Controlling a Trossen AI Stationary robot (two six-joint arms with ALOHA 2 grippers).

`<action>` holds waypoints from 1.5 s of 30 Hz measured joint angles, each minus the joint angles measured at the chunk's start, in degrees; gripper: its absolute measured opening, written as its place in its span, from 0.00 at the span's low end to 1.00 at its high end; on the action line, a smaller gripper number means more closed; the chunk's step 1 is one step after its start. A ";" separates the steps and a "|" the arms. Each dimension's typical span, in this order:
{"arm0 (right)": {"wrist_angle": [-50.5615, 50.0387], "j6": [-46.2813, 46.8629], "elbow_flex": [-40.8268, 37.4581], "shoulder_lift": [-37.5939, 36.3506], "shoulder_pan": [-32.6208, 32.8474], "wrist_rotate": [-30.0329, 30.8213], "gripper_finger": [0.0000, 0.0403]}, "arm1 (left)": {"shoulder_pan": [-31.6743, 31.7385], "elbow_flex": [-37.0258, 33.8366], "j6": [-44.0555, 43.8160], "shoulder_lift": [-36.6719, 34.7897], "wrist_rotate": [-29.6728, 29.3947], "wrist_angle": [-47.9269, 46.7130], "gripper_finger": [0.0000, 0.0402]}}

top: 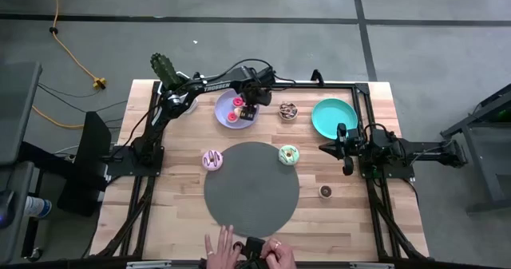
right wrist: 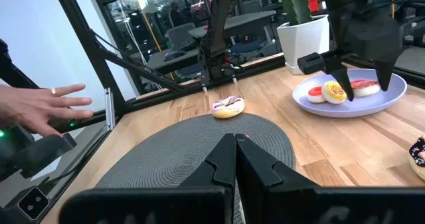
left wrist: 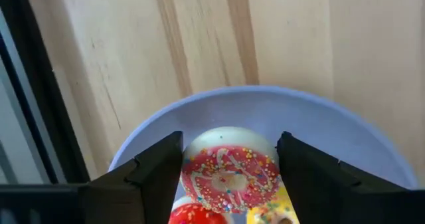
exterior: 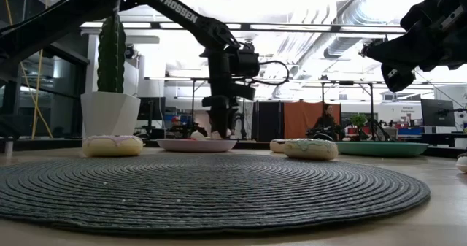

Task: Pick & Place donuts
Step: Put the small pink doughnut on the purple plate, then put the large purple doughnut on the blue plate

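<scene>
Two dark fingers (left wrist: 156, 177) of your left gripper (left wrist: 229, 174) stand apart on either side of a pink sprinkled donut (left wrist: 229, 174) that lies on the lavender plate (left wrist: 332, 127); they straddle it, and whether the pads touch it you cannot tell from here. A red donut (left wrist: 192, 215) and a yellow one (left wrist: 275, 211) lie right beside it on the same plate, so the plate looks like your drop-off point, and the spread fingers suit either a release or a fresh pick.

Out from there, more donuts wait on the desk (top: 176, 213): a white-purple one (top: 212, 160) at the left edge of the grey mat (top: 251, 193), a green one (top: 288, 154) at its right edge, a brown one (top: 287, 109) between the two plates, and a small dark one (top: 325, 191) off to the right. Your right gripper (top: 348, 160) hangs closed and empty near the teal plate (top: 334, 117), clear of the work. A person's hands (top: 227, 249) rest at the desk's near edge.
</scene>
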 joint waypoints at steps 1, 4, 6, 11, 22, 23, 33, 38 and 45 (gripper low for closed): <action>0.01 0.00 0.00 0.02 -0.01 0.01 0.00 | -0.02 0.00 -0.17 0.00 0.01 0.00 0.60; 0.00 0.01 0.02 0.02 -0.01 0.00 0.00 | -0.09 0.00 -1.51 0.00 -0.04 -0.04 0.64; 0.00 0.00 0.02 0.01 0.00 0.00 0.00 | -0.09 0.00 -4.46 0.00 -0.07 -0.01 0.68; 0.02 0.00 0.01 0.02 0.00 0.02 0.00 | -0.42 -2.50 -9.67 -0.07 -2.71 2.19 0.78; 0.01 -0.02 0.02 0.02 0.00 0.00 0.00 | -1.55 -1.47 -10.68 -0.78 -3.89 4.32 0.82; 0.01 0.00 0.02 0.00 -0.01 0.01 0.00 | -1.53 -1.28 -10.68 -1.06 -3.91 4.18 0.82; 0.02 0.00 0.01 0.00 -0.01 0.00 0.00 | -4.45 -0.70 -10.76 -6.90 2.98 5.93 0.82; 0.02 0.00 0.01 0.02 -0.02 0.00 0.00 | -7.70 -0.68 -11.56 -9.58 9.20 7.15 0.82; 0.02 0.00 0.02 0.02 0.00 0.00 0.00 | -12.88 -0.70 -13.63 -11.29 11.24 5.69 0.82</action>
